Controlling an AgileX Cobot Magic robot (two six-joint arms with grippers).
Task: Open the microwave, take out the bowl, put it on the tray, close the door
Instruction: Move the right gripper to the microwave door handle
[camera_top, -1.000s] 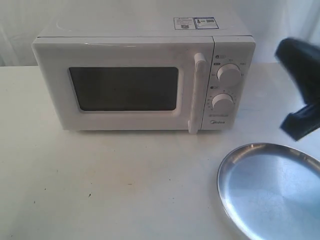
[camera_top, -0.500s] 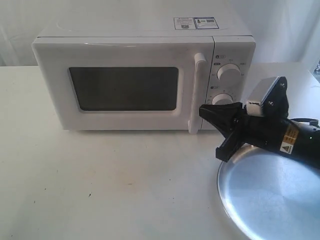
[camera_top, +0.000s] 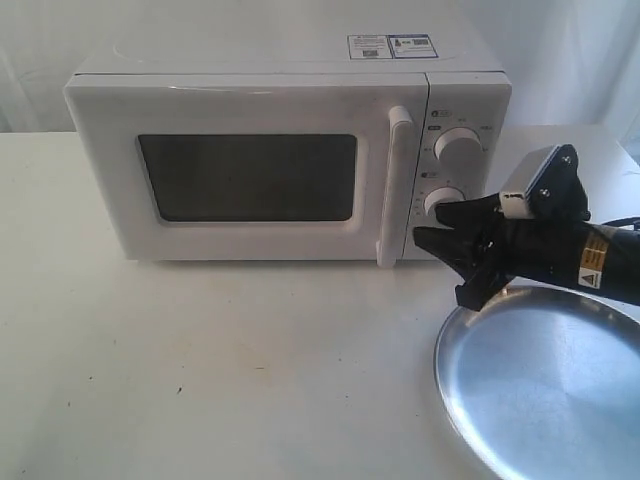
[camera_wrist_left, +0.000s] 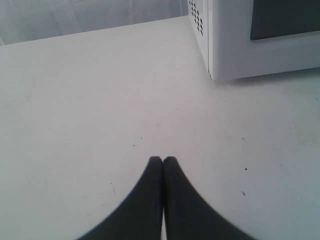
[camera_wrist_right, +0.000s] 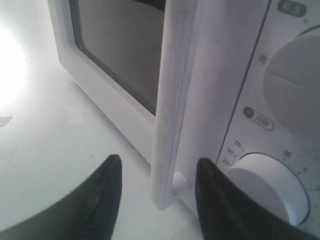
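Exterior: right hand (camera_top: 440, 262) apart at the door handle (camera_top: 393, 190) low end, lined up to pull. Microwave (camera_top: 280, 100) shut, bowl unseen; tray (camera_top: 450, 340) waits near-right on worktop (camera_top: 200, 350).
Left wrist: left hand (camera_wrist_left: 163, 161) together, idle.
Right wrist: fingers (camera_wrist_right: 107, 195) either side of handle.

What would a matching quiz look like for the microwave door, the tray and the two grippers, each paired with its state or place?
Things: 1 door; 2 tray; 3 left gripper; 4 right gripper.
States: A open, facing the handle; B shut flat against the microwave; C lying on the table; D jaws pressed together, holding nothing.
Pairs: 1-B, 2-C, 3-D, 4-A.
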